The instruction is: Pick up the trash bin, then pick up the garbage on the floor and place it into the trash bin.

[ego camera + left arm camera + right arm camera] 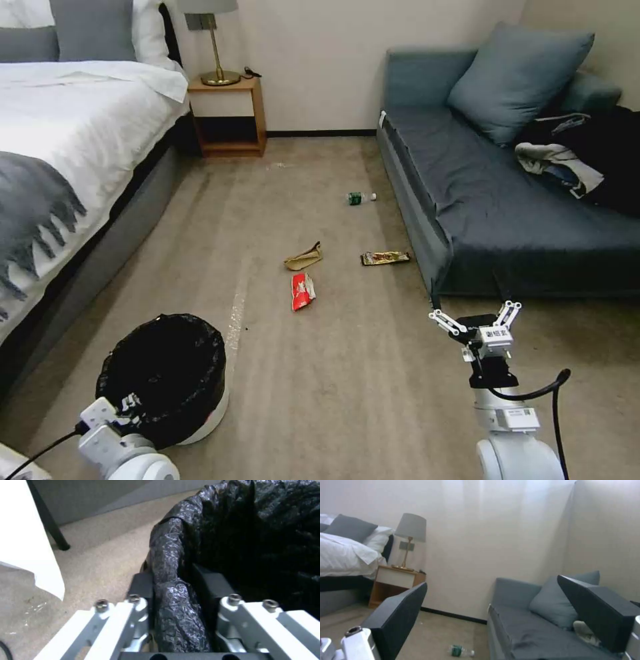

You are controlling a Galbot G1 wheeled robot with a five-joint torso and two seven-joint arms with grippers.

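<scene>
The trash bin (167, 377), white with a black bag liner (173, 562), is low at my left. My left gripper (123, 408) is shut on its near rim; in the left wrist view, the left gripper (176, 580) has dark pads on either side of the bag-covered rim. Garbage lies on the carpet ahead: a red wrapper (302, 291), a tan paper bag (303, 257), a gold-brown wrapper (385, 257) and, farther off, a small bottle (361, 197) (460, 650). My right gripper (467, 288) (492, 580) hangs open and empty, to the right of the litter.
A bed (60, 147) runs along the left. A wooden nightstand (229, 117) with a lamp stands at the far wall. On the right is a grey sofa (507, 200) with a cushion and a dark clothes pile (587, 160). Open carpet lies between them.
</scene>
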